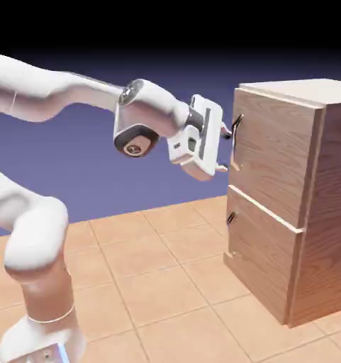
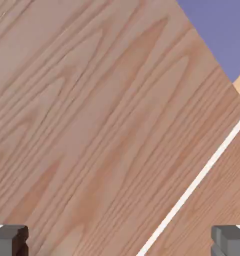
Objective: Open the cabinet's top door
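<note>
The white two-finger gripper with small grey tips (image 1: 225,149) stands wide, nothing between its fingers, as I guide it remotely toward the dark, curved vertical metal handle (image 1: 235,142). The upper finger is close to the bar; whether they touch, I cannot tell. The handle is out of sight in the hand view, where both tips face bare wood grain, so I judge the aim unproven: closing now could pinch air or clip the bar with one finger. The jaws look tilted and spread largely along the bar, which could make a grip slip off. Pressing forward could jam a fingertip against the large wood-grain upper door (image 1: 276,152), which sits shut at the top of the tall, boxy light-brown cabinet (image 1: 336,213), and shove the cabinet itself. A straight pull could lose the handle as the door swings
</note>
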